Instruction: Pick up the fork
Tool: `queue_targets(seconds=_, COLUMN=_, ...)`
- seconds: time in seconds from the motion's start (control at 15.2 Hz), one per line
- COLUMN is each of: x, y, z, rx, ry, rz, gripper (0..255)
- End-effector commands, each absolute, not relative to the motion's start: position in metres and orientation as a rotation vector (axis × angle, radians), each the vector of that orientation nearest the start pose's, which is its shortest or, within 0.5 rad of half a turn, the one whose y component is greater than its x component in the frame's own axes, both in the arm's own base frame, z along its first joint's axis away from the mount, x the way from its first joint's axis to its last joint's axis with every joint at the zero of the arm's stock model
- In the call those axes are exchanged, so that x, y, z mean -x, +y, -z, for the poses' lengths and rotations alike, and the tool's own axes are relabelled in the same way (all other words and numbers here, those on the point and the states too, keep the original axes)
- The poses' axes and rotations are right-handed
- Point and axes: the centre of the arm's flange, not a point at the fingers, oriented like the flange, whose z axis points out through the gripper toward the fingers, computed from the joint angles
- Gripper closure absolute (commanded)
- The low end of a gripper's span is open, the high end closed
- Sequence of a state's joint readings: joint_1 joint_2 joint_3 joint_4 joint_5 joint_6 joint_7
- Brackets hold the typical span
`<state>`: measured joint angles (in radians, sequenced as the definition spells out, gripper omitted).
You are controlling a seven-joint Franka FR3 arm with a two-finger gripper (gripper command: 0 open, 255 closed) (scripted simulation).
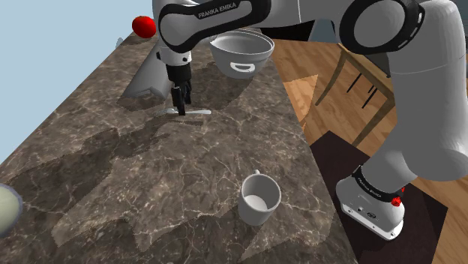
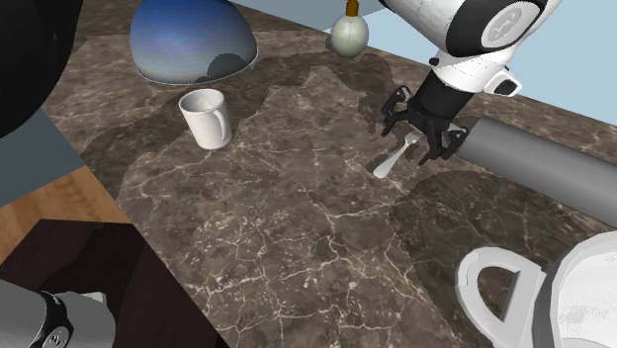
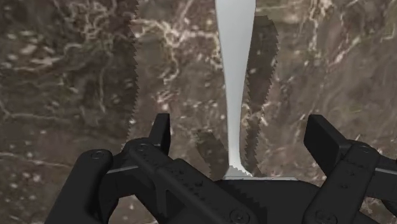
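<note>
The pale fork lies flat on the dark marbled worktop, near the grey pot and well apart from the white mug, with the black jaws lowered astride it, standing apart and not touching it.

Shoulder view: beside the stand, looking down along the tabletop. Second exterior view: far end, facing back; both share fork and mug. Wrist view: close, straight down.
</note>
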<state>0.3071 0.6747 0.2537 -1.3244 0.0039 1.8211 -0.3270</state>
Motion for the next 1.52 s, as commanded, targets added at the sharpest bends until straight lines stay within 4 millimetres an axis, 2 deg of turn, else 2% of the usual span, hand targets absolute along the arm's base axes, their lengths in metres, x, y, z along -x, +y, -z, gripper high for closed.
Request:
queue_targets(seconds=0.0, x=-0.623, y=0.347, z=-0.327, rx=2.722, ry=-1.224, rz=-0.263, gripper=0)
queue_targets(seconds=0.07, x=-0.623, y=0.347, z=-0.326, rx=2.722, ry=-1.224, rz=-0.263, gripper=0)
queue_targets(seconds=0.13, x=-0.623, y=0.347, z=-0.327, rx=2.722, ry=-1.224, rz=-0.263, gripper=255)
queue_targets(seconds=0.73, x=-0.623, y=0.347, z=-0.326, rx=2.722, ry=-1.224, rz=-0.263, gripper=255)
queue_targets(seconds=1.45, x=-0.623, y=0.347, z=-0.385, rx=2.722, ry=-1.224, rz=-0.263, gripper=255)
